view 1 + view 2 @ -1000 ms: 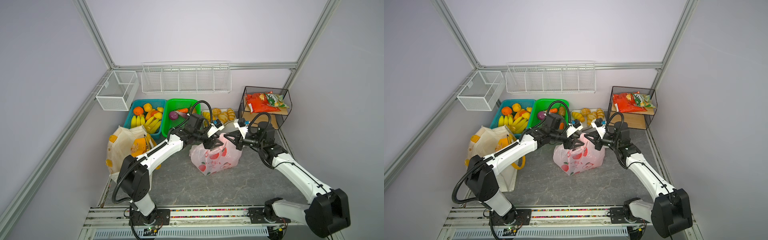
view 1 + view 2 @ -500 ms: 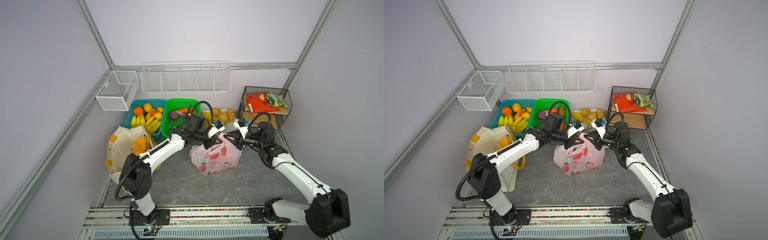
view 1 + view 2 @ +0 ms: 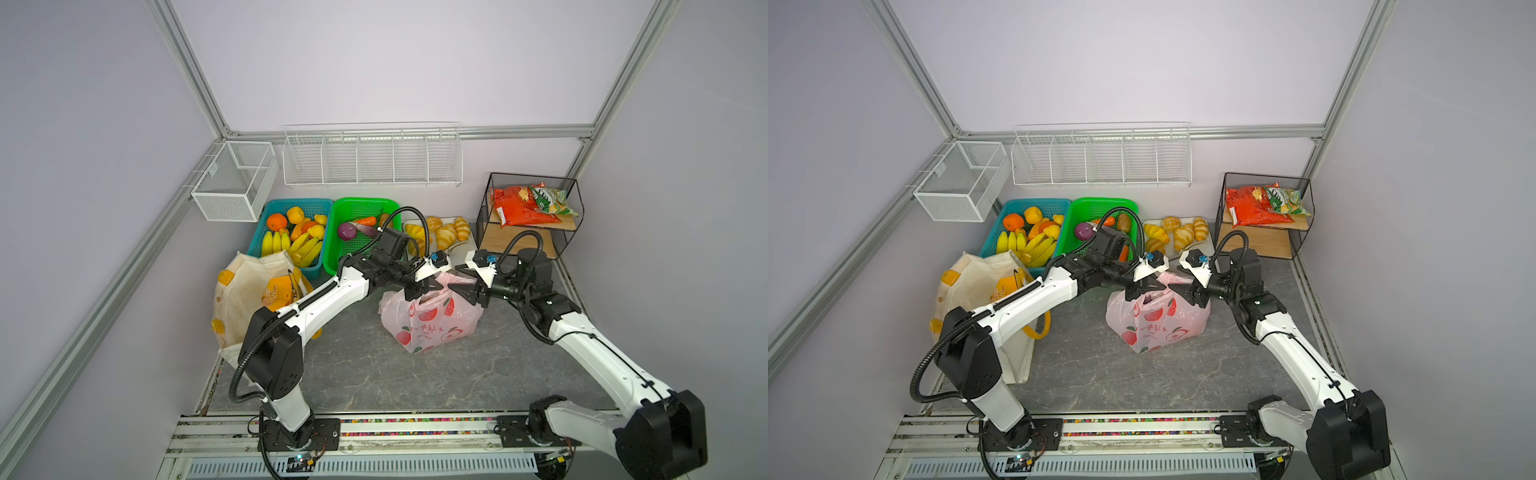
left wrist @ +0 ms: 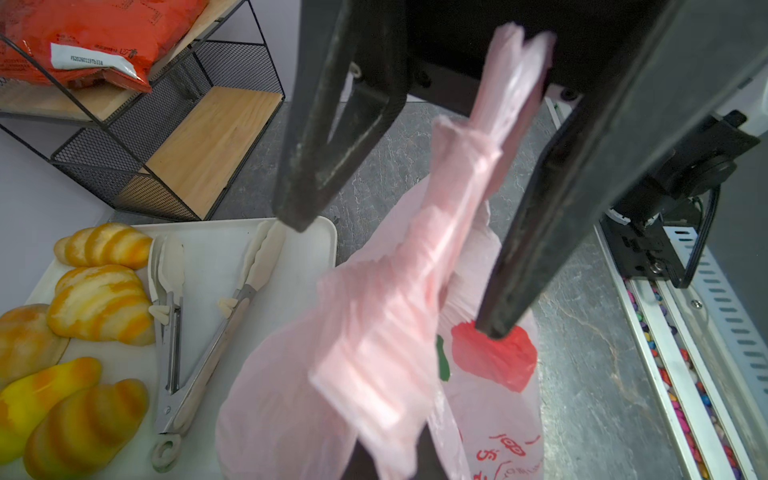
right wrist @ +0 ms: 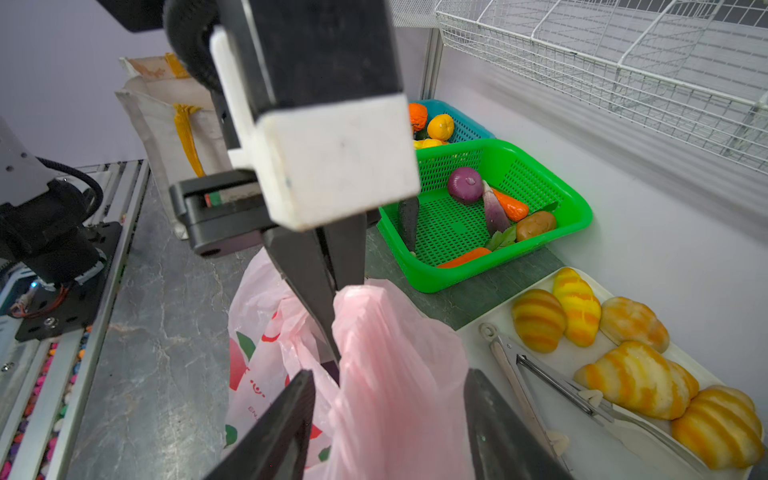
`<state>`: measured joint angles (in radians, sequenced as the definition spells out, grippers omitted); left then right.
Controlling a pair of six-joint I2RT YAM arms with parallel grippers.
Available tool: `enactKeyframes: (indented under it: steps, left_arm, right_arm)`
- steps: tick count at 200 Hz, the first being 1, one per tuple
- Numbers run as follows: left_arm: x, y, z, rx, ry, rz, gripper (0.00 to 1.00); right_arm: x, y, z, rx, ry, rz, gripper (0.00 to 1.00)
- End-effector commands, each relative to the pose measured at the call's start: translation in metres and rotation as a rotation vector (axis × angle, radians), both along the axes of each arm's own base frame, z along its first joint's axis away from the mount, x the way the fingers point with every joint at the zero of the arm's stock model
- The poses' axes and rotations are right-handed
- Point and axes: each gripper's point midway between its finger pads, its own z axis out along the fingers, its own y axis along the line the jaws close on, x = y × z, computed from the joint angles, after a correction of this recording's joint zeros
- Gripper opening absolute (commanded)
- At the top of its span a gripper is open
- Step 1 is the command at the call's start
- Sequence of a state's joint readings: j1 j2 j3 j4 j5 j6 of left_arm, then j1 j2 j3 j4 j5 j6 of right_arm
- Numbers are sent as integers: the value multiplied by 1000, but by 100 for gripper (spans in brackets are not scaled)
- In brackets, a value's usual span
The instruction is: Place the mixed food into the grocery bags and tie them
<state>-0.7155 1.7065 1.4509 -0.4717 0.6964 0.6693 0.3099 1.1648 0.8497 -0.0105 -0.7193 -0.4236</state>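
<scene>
Standing on a grey marbled table [image 3: 395, 374], the pink plastic bag [image 3: 428, 328] is directly under both grippers. The left gripper [image 5: 333, 332] is closed tight on the bunched plastic at the top of the bag. The right gripper [image 5: 388, 376] has its jaws apart, with pink plastic between them but not pinched.

Pale lilac walls [image 3: 374, 62] and aluminium posts [image 3: 192, 70] close the table on three sides. Beyond the grippers, along the back wall, are a blue basket [image 3: 299, 202] with bananas [image 3: 305, 249], a green basket [image 3: 361, 201] with a purple onion [image 3: 346, 230], a white tray [image 4: 299, 266] with croissants [image 4: 99, 299] and tongs [image 4: 174, 332], and a black wire shelf [image 4: 208, 137] carrying snack packets [image 3: 519, 208]. The canvas tote [image 3: 245, 291] stands well apart on the left gripper's outer side. On the near side of the grippers, toward the front rail [image 3: 415, 432], the table is bare and gives the most free room.
</scene>
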Motion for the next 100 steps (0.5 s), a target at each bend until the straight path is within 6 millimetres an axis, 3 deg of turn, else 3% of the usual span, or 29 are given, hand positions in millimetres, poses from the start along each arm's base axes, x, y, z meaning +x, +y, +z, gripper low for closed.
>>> enactKeyframes:
  steps: [1, 53, 100]
  left_arm:
    - [-1, 1, 16, -4, -98, -54, 0]
    - [-3, 2, 15, -1, -125, -82, 0]
    - [-4, 2, 15, 2, -130, -82, 0]
  right_arm:
    - [-12, 5, -5, -32, -105, 91, 61]
    - [-12, 15, -11, -30, -139, 145, 55]
    - [-8, 19, -14, -44, -145, 156, 39]
